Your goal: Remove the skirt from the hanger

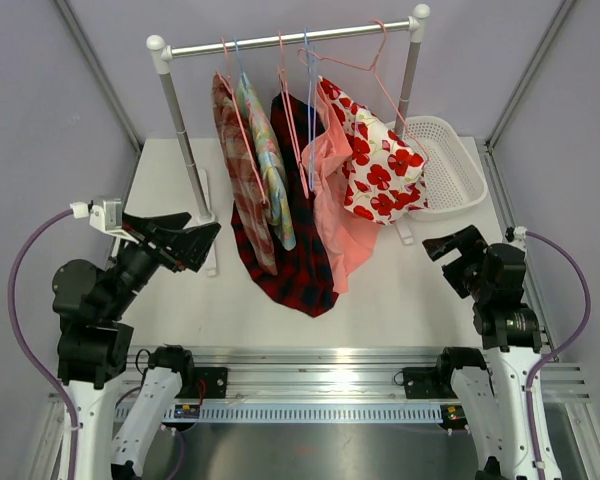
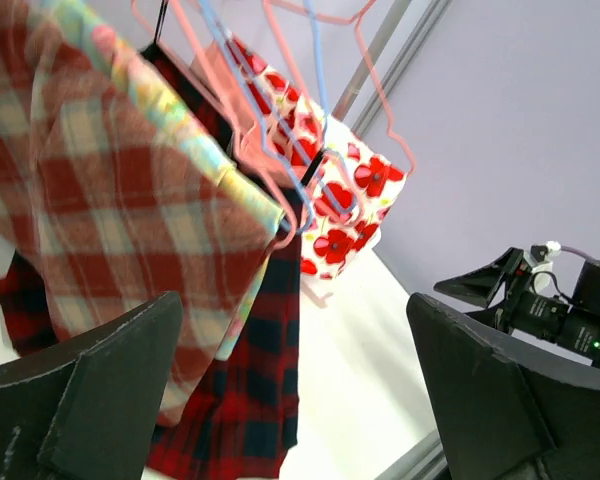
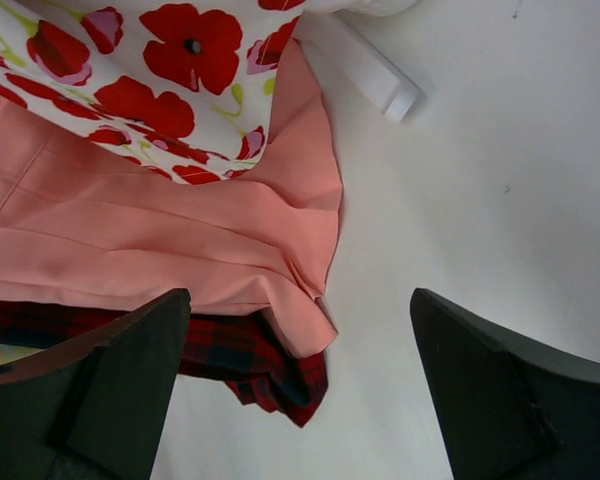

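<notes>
The left gripper point(image 1: 192, 238) and right gripper point(image 1: 448, 248) both have their jaws spread wide, holding nothing. In the overhead view the skirts hang between them, at about 3 o'clock from the left jaws and 10 o'clock from the right. The task does not say which skirt is meant. The pink skirt point(image 1: 335, 215) and dark red tartan skirt point(image 1: 300, 270) hang lengthwise from the rail point(image 1: 290, 38), hems on the bench point(image 1: 400, 300). The left jaws look nearer the clothes; the right jaws face the pink hem.

1. Five skirts point(image 1: 298, 255) hang from the rail point(image 1: 290, 38); the dark tartan one is at its middle.
2. Left fingers point(image 1: 198, 238) gape beside the rail's left post; right fingers point(image 1: 442, 246) gape near its right foot.
3. A white basket point(image 1: 458, 170) sits right of the rail.
</notes>
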